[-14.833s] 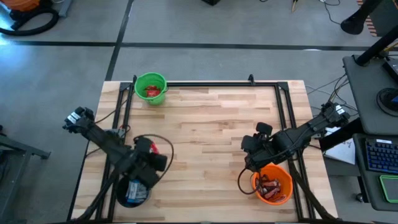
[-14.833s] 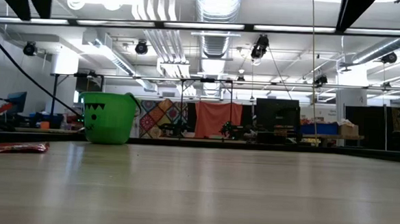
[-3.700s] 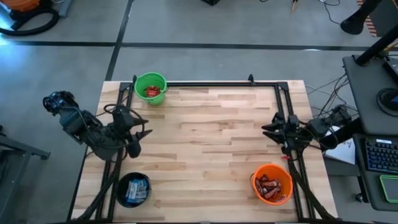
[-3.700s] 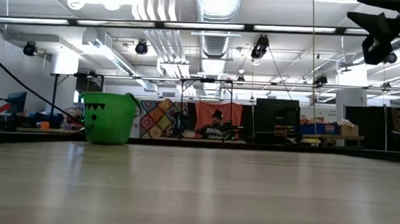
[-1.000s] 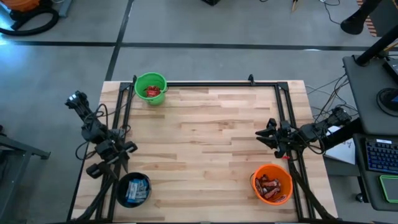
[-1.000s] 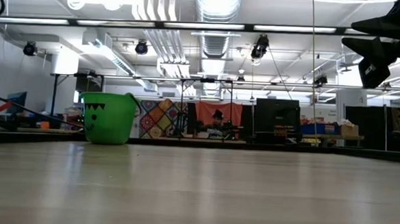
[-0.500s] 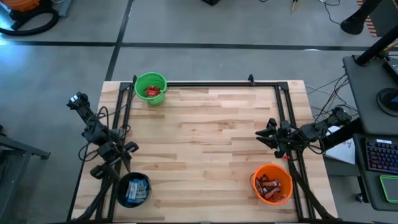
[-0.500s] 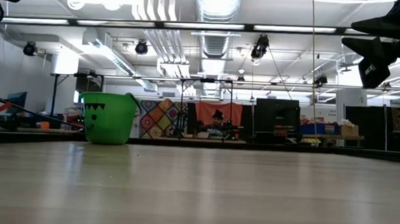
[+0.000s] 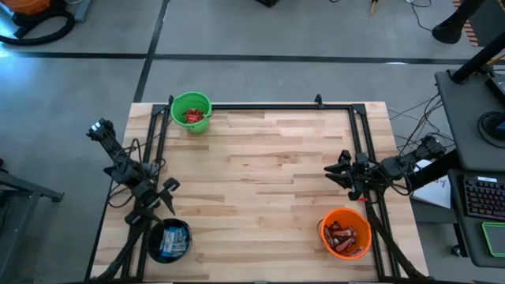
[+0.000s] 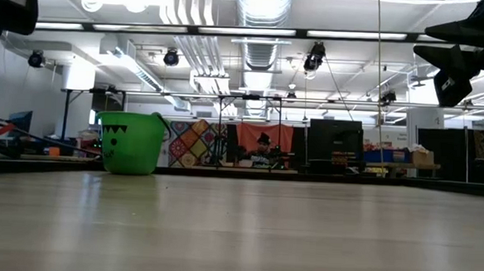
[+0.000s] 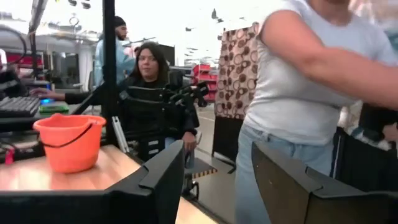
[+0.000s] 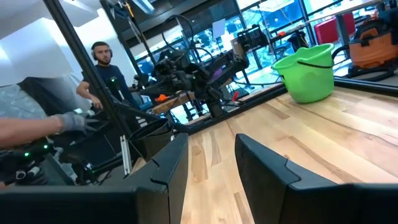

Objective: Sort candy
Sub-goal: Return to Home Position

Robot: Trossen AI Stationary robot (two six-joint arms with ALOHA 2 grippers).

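Left end effector (image 9: 163,196): released, nothing in it. Fingers (image 11: 155,186) spread with open gap in its wrist view. Hangs over left edge of counter (image 9: 268,181), just beside black bucket (image 9: 151,233)

Right end effector (image 9: 336,168): released as well, empty. Fingers (image 12: 267,174) apart. Sits at right edge of counter, above and apart from orange bucket (image 9: 364,225)

Candy, none loose on the boards in the high or low views:
- red packets (image 9: 192,116) in green bucket (image 9: 175,103), far left corner
- blue-and-white packets (image 9: 169,241), as best the high view shows, in black bucket, near left corner
- brown bars (image 9: 343,237) heaped in orange bucket, near right

Handling, my judgement:
- all pieces very light, need little squeeze
- wrappers look glossy, likely slick and crinkly; a pinch on a loose wrapper end would probably slip or tear
- packets flat and soft, will give under the fingers; bars stiffer, hold shape
- best hold: across the narrow width at mid-length, fingers on the filled body, not the crimped ends
- heaped in buckets they overlap; the topmost piece is the only clean pick, and bucket walls crowd the approach

Sorting looks complete; arms drawn back to the counter sides
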